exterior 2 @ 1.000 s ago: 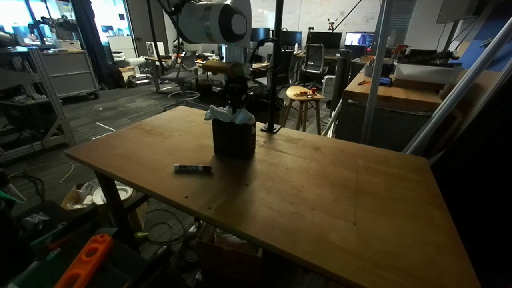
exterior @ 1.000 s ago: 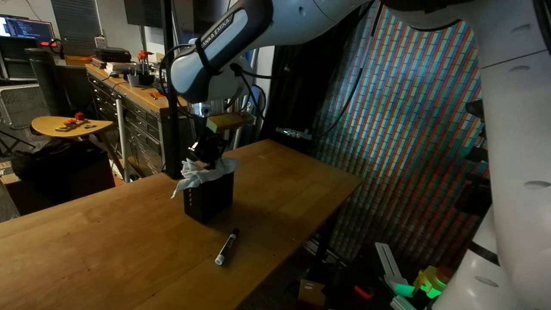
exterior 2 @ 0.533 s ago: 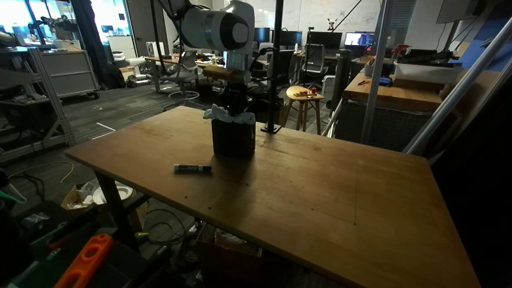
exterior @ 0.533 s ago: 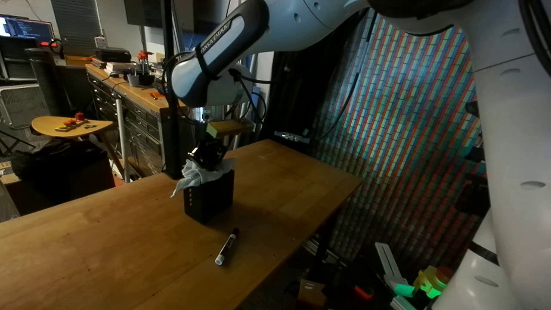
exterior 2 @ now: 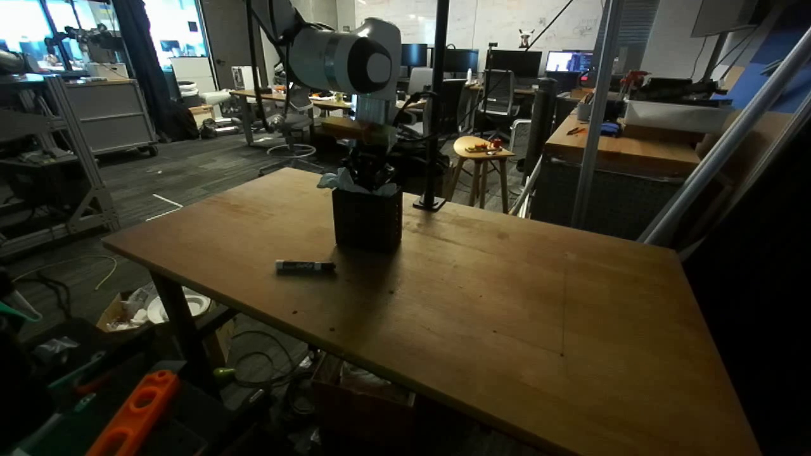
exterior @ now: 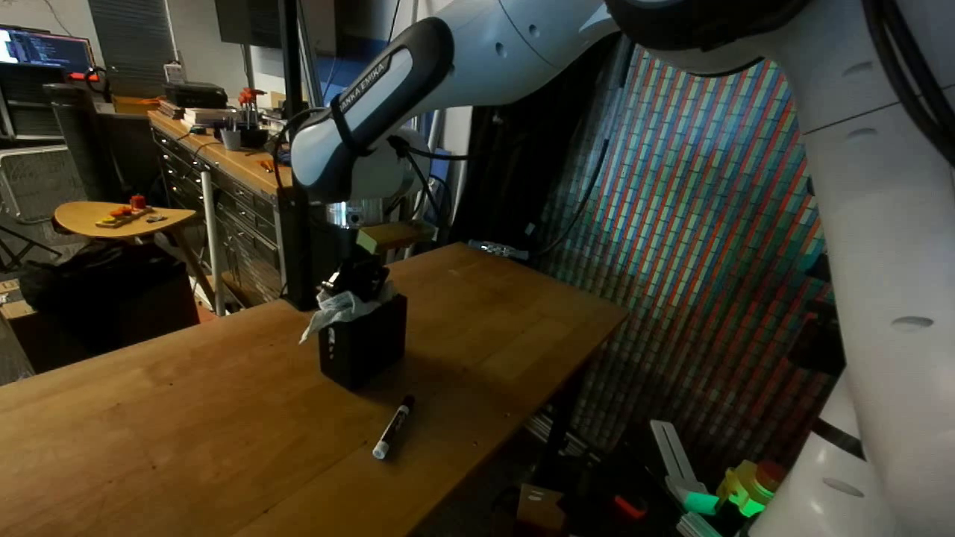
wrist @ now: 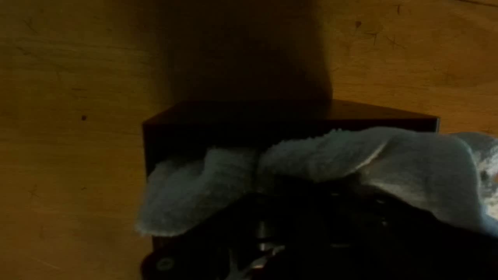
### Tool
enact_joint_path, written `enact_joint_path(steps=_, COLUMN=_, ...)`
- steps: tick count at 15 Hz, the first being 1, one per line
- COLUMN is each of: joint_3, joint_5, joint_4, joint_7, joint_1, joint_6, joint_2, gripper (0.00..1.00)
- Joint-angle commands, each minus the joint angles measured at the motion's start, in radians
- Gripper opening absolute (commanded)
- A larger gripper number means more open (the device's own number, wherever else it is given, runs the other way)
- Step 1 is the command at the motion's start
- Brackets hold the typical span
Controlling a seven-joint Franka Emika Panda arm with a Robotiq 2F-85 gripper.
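Note:
My gripper [exterior: 362, 285] points down into the top of a black open box [exterior: 365, 344], its fingers sunk in a pale cloth. In both exterior views the cloth [exterior 2: 339, 180] bulges above the rim, and a corner of it hangs over one side. Seen from the wrist, folds of cloth [wrist: 420, 171] lie on both sides of the dark jaws, which are together. Cloth and shadow hide the fingertips, so whether any cloth is pinched cannot be made out. A black marker with a white end [exterior: 393, 427] lies on the table in front of the box.
The box stands on a wooden table [exterior: 186, 418]. A black upright pole [exterior 2: 437, 126] rises at the table's edge close to the gripper. Beyond that edge are a small wooden stool [exterior 2: 483, 149] and a workbench [exterior: 246, 168].
My gripper has moved down into the box, and the cloth has sunk with it, showing less above the rim. The box has shifted very slightly. The marker has stayed put.

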State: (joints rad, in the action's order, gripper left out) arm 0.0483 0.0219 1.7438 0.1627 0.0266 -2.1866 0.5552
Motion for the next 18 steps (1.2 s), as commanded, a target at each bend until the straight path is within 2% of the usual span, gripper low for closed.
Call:
enact_joint_path(steps=1, joint_3=0.033, joint_5=0.032, joint_4=-0.059, joint_7=0.078, joint_1=0.015, joint_6=0.044, joint_2=0.063, gripper=0.04)
enact_joint_path(steps=10, joint_3=0.067, joint_5=0.068, joint_4=-0.132, joint_7=0.17, joint_1=0.036, joint_6=0.133, joint_2=0.137, gripper=0.02)
enact_joint_path(steps=11, joint_3=0.068, joint_5=0.073, joint_4=-0.135, joint_7=0.175, joint_1=0.038, joint_6=0.137, joint_2=0.137, gripper=0.05)
enact_joint_path(steps=18, joint_3=0.046, joint_5=0.037, joint_4=-0.145, joint_7=0.174, joint_1=0.035, joint_6=0.163, joint_2=0.065, gripper=0.03)
